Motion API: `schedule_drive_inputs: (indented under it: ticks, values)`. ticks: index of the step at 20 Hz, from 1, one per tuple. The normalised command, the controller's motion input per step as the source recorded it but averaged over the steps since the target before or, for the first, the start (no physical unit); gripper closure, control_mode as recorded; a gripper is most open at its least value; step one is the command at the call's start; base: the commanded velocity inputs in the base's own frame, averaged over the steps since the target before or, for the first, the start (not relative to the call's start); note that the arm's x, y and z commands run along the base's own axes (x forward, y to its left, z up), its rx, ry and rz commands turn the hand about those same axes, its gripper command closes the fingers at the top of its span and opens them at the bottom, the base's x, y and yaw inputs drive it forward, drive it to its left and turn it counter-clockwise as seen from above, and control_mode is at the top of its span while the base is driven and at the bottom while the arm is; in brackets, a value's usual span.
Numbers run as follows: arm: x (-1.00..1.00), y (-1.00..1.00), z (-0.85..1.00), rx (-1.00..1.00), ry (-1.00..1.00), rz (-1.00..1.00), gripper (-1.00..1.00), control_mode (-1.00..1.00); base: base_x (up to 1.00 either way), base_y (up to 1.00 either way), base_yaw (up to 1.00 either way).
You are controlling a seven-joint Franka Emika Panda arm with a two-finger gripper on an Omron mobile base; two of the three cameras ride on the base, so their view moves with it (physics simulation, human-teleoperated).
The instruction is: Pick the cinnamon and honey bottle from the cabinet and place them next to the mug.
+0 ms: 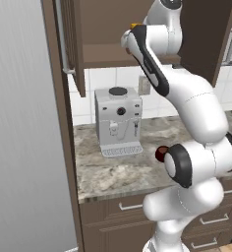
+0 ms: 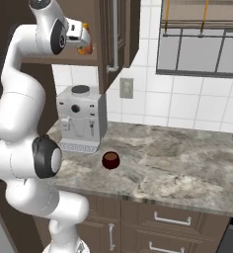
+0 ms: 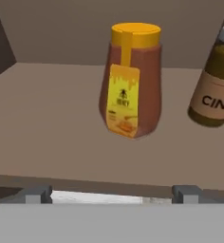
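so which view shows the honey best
The hand view: the honey stands upright on the shelf, label facing the camera, unobstructed. The right base view catches an orange sliver beside the wrist; the left base view shows just an orange speck behind the arm.

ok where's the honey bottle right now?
The honey bottle stands upright on the cabinet shelf, centre of the hand view, with the cinnamon jar beside it at the right edge, not touching.

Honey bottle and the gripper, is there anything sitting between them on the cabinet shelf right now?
No. In the hand view, bare shelf runs from the gripper to the honey bottle; the cinnamon stands aside.
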Motion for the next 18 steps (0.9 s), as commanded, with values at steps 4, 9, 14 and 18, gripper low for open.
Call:
schedule_drive_inputs:
  ticks: [4,9,14,18]
  values:
    - [0.36,0.00,0.01,0.00,0.04,0.01,-1.00,-1.00,0.00,0.00,0.00]
    - [0.23,0.00,0.05,0.00,0.01,-0.01,-1.00,-1.00,0.00,0.00,0.00]
    - [0.24,0.00,0.21,0.00,0.00,-0.02,-1.00,-1.00,0.00,0.00,0.00]
    - [0.19,0.00,0.14,0.00,0.00,-0.02,-1.00,-1.00,0.00,0.00,0.00]
